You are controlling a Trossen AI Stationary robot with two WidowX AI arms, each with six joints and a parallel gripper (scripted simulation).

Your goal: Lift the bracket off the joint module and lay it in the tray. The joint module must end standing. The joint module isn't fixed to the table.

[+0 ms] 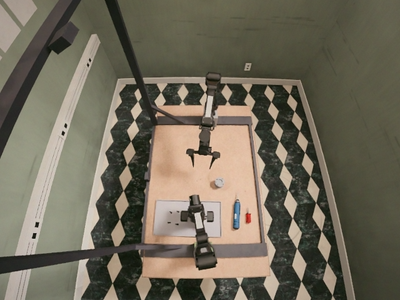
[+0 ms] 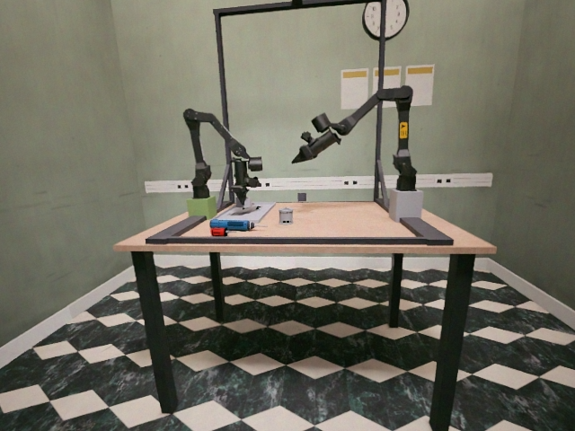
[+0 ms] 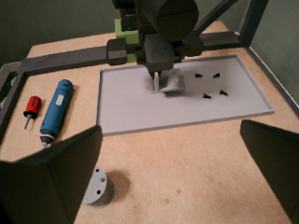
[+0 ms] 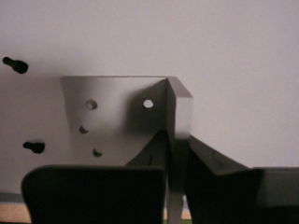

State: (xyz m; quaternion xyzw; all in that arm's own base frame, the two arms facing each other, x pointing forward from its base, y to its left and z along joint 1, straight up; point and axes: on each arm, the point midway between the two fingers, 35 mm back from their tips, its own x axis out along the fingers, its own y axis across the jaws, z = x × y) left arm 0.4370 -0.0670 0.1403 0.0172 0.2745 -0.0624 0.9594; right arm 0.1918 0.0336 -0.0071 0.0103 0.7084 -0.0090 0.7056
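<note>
My right gripper [image 1: 196,211] is shut on the grey angle bracket [image 4: 126,121], pinching its upright flange [image 4: 178,140]. It holds the bracket low over the grey tray [image 1: 184,222]; I cannot tell whether the bracket touches the tray floor. The left wrist view shows the bracket [image 3: 172,84] under the right gripper [image 3: 161,85] inside the tray [image 3: 182,98]. The joint module [image 1: 219,182] stands upright on the table, bare, apart from the tray; it also shows in the left wrist view [image 3: 98,189]. My left gripper [image 1: 202,161] [image 2: 296,160] is open and empty, raised high over the table's middle.
Several small black screws [image 3: 210,86] lie in the tray beside the bracket. A blue screwdriver [image 1: 236,214] and a small red one [image 1: 248,217] lie right of the tray. A dark frame rail [image 1: 206,250] edges the table.
</note>
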